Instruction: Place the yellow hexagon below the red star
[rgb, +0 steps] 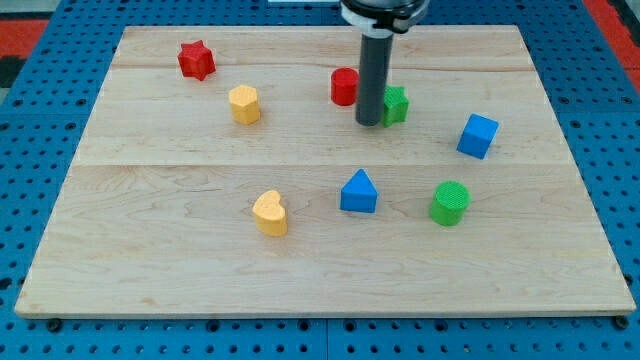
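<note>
Camera view has the rod standing upright at the board's upper middle, its tip (369, 123) planted between the red cylinder (345, 87) on the view's left and the green star (396, 104) on the view's right, close against both. No jaws on this arm, so nothing to release or clench; it only pushes.

And the target? The yellow hexagon (244, 104) sits well off to the view's left of the tip, down and to the right of the red star (197, 60), near it but not touching. It looks close to its goal already: a short nudge toward the view's left should put it under the star.

Here's the danger, judging from this layout. The tip must cross leftward, and the red cylinder stands right in that lane; a straight sweep would likely shove it along, perhaps into the hexagon. Come in too high and the hexagon may ride up into the red star and knock it away.

Lower down, the yellow heart (270, 213), blue triangle (359, 192), green cylinder (450, 203) and blue cube (478, 136) sit clear of trouble. No containers anywhere, just the wooden board (150, 260) with the blocks loose on it.
</note>
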